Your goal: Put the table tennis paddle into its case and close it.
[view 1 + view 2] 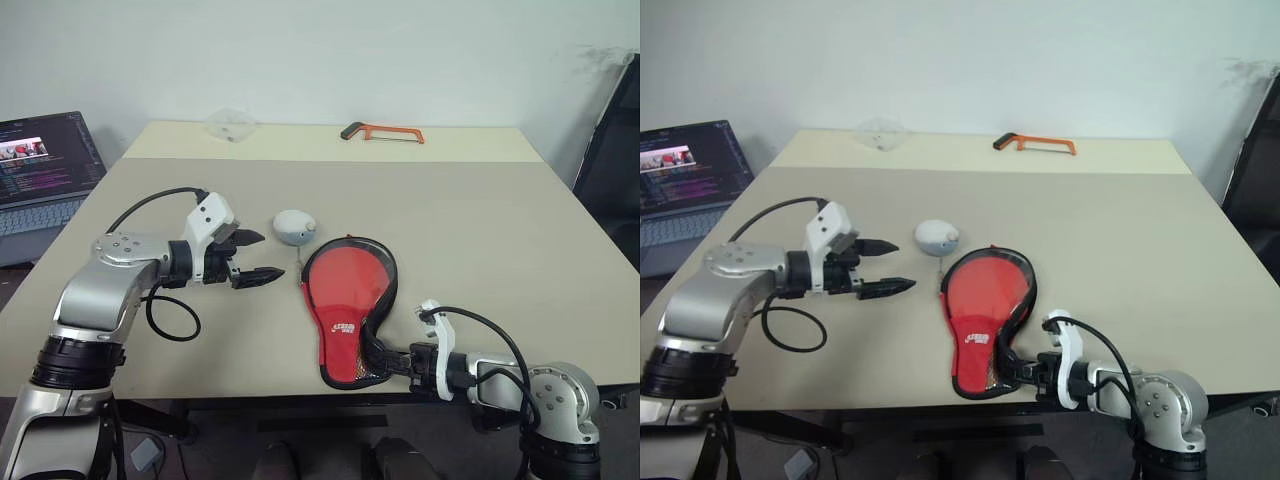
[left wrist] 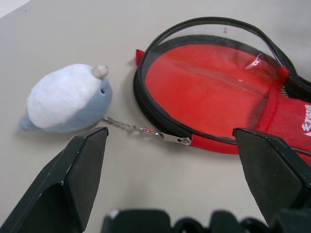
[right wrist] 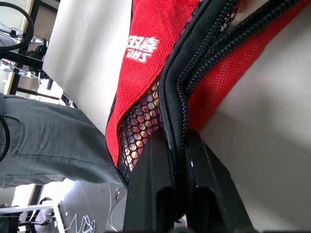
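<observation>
On the desk (image 1: 480,200), the left gripper (image 1: 256,257) hovers with its fingers (image 2: 73,170) spread wide and holding nothing, aimed at the zip pull (image 2: 172,139) just ahead of them. A small grey-white plush toy (image 1: 294,227), joined to that pull by a short chain, lies just beyond and to one side of the fingertips. The stance suggests the left arm is poised to take the pull and run the zip. Next along lies the case (image 1: 348,300), red side up, its round end showing a red face behind a clear window, probably the table tennis paddle already inside, though the handle cannot be made out. At the case's narrow end, by the desk's near edge, the right gripper (image 1: 388,362) is clenched on the black zip edging, apparently to anchor the case against the pull. The zip looks unclosed on that side.
</observation>
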Controlling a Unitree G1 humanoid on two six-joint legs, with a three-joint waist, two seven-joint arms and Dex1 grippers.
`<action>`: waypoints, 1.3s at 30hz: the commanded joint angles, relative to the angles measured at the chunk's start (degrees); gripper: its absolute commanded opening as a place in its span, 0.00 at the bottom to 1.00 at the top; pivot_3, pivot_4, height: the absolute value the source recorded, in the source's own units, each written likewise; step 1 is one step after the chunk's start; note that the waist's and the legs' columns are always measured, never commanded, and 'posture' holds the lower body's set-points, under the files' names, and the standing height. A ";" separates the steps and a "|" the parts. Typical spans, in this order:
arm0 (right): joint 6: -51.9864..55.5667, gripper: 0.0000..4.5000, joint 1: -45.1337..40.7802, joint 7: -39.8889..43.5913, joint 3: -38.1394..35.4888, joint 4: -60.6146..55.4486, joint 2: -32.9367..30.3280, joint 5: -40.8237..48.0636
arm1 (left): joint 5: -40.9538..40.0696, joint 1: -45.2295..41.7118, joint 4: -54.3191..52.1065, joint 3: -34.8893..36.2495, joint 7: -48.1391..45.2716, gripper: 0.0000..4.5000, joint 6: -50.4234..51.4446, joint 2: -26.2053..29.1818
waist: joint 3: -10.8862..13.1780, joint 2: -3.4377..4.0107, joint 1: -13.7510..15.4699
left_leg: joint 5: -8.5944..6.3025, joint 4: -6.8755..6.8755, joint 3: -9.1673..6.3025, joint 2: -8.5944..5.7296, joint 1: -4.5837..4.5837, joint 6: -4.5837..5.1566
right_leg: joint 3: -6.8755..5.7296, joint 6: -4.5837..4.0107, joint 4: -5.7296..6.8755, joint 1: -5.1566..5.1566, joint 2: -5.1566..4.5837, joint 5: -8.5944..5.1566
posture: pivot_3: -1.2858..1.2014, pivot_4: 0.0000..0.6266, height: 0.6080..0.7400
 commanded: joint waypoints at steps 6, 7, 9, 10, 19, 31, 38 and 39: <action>2.70 0.00 1.20 -1.22 3.29 1.50 -1.45 -0.53 | 0.20 -1.65 -0.49 -0.10 -0.63 1.00 -1.09 0.71 | -0.06 -0.09 -0.01 | 0.00 0.00 0.00 0.00 0.00 0.00 | 0.01 0.00 0.00 0.00 0.00 0.00 | 0.52 0.24 1.00; 2.62 0.00 0.96 -1.20 3.55 1.37 -1.97 -0.92 | 0.25 -1.74 -0.45 -0.15 -0.66 1.00 -1.09 0.68 | -0.06 -0.09 0.00 | 0.00 0.01 0.00 0.00 0.00 0.00 | 0.01 0.00 0.00 0.00 0.00 0.00 | 0.52 0.24 1.00; 2.66 0.00 0.57 -0.99 3.61 1.11 -2.15 -0.92 | 0.34 -1.99 -0.23 -0.21 -0.72 1.00 -1.14 0.57 | -0.06 -0.09 0.01 | 0.00 0.01 0.01 -0.01 0.00 0.00 | 0.01 0.00 0.00 0.01 -0.01 0.00 | 0.52 0.24 1.00; 2.72 0.00 0.44 -0.82 3.62 1.01 -2.21 -0.87 | 0.36 -2.10 -0.17 -0.23 -0.76 1.00 -1.11 0.52 | -0.06 -0.09 0.01 | 0.00 0.02 0.01 -0.01 0.00 0.00 | 0.02 0.00 0.00 0.01 -0.01 0.00 | 0.52 0.24 1.00; 3.77 0.58 -2.33 2.24 0.37 -1.96 -6.75 2.01 | 0.00 -2.73 0.02 -0.44 -1.03 1.00 -0.85 -0.06 | -0.05 -0.07 0.02 | 0.01 0.06 0.00 0.00 0.02 0.00 | 0.03 0.02 0.02 0.01 0.00 0.01 | 0.52 0.24 1.00; -17.65 0.99 -10.17 21.99 3.88 -3.28 -38.40 -2.09 | -0.65 -5.19 0.82 -3.47 2.79 1.00 0.56 -10.10 | 0.01 0.02 1.65 | 0.02 0.36 0.18 -0.26 -0.05 0.01 | 0.15 0.27 -0.44 0.26 -0.31 0.13 | 0.52 0.24 1.00; -23.75 0.99 -19.65 20.60 8.12 3.64 -34.32 -6.75 | 0.71 -5.54 0.65 -6.81 7.30 1.00 1.13 -17.84 | 0.01 0.02 1.54 | 0.02 0.37 0.14 -0.24 -0.08 0.02 | 0.16 0.52 -0.49 0.29 -0.26 0.27 | 0.52 0.24 1.00; -24.79 0.99 -20.63 19.28 8.95 4.92 -32.99 -8.34 | 0.84 -5.59 1.01 -6.43 8.16 1.00 1.08 -18.24 | 0.02 0.03 1.54 | 0.02 0.36 0.14 -0.24 -0.08 0.02 | 0.17 0.51 -0.47 0.28 -0.25 0.27 | 0.52 0.24 1.00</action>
